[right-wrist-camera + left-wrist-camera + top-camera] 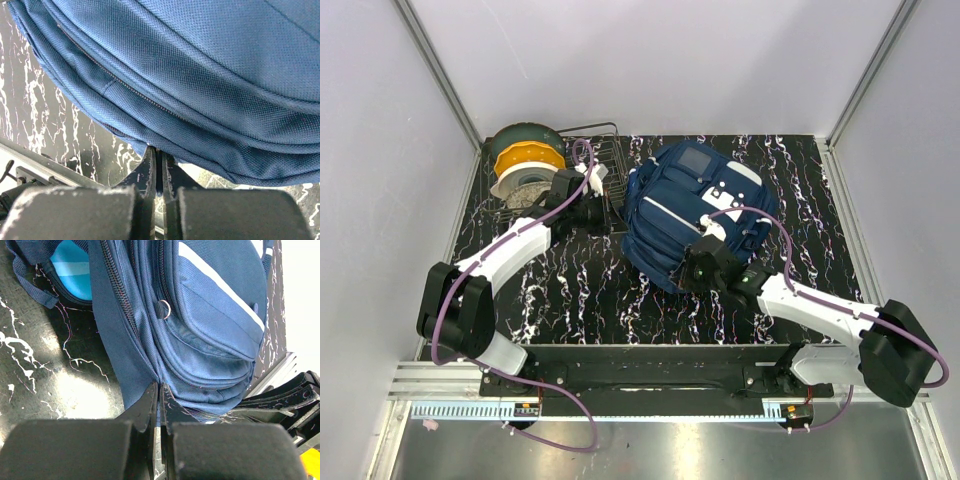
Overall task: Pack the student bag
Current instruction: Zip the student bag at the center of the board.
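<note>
Student bag (695, 215) on bench (570, 290) — left hand (157, 390), right hand (157, 152) both clamped on fabric edges, likely steadying it for packing.

Navy white-striped student bag (665, 215) on black, white-veined table (580, 290).

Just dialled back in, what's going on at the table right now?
Both arms are working on the student bag, which lies on the table. The left gripper has its jaws closed on the fabric edge at the bag's left side. The right gripper has its jaws pinched at the near lower seam. Neither holds anything else.
</note>
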{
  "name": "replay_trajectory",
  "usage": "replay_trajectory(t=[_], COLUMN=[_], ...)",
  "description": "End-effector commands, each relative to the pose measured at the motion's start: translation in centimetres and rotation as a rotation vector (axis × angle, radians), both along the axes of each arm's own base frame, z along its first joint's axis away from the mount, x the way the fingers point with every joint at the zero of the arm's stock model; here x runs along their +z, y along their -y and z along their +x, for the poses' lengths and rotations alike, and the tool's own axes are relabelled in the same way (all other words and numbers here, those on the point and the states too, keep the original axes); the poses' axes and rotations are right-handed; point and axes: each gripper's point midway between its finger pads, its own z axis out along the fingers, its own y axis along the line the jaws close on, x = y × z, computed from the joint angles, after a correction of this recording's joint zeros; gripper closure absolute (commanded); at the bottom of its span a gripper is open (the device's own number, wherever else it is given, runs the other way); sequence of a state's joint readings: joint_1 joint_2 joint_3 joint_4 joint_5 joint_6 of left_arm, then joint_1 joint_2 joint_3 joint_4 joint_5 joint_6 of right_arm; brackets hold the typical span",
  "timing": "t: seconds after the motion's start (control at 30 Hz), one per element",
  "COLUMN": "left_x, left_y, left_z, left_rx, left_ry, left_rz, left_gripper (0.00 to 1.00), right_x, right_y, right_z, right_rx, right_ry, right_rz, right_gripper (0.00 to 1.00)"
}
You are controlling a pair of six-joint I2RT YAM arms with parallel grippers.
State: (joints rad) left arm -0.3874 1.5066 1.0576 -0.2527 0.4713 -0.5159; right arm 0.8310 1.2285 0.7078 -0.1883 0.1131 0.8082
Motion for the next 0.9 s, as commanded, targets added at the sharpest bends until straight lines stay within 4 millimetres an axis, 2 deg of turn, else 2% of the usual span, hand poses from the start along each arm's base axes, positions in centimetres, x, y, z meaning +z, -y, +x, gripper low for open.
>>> replay_trajectory(t=[0.0,0.2,0.4,0.53,0.6,0.77,0.87], left_x=[5.5,5.2,4.4,4.0,3.8,3.8,3.8], left_y=[1.3,1.3,0.6,0.0,-0.2,-0.9,-1.4], left_z=[0.4,0.3,0.4,0.9,1.0,1.6,1.7], left_rx=[-0.055,-0.055,-0.047,-0.029,-0.024,-0.007,-0.002], left_ry=[0.150,0.145,0.144,0.150,0.148,0.160,0.164], left_rz=[-0.113,-0.105,-0.058,-0.024,-0.011,0.020,0.037], left_gripper=[1.00,1.00,1.00,1.00,1.00,1.00,1.00], right_x=[1.7,2.8,3.3,3.2,2.0,-0.5,-0.9], right_y=[-0.9,-0.5,1.1,0.2,-0.2,0.7,1.0], right_z=[0.7,0.6,0.1,-1.7,-2.4,-3.7,-4.1], right_rx=[0.007,0.015,0.038,0.174,0.250,0.318,0.351], right_ry=[0.047,0.091,0.135,0.089,0.041,-0.098,-0.133], right_rz=[0.061,0.064,0.008,-0.011,-0.054,-0.195,-0.234], right_gripper=[1.00,1.00,1.00,1.00,1.00,1.00,1.00])
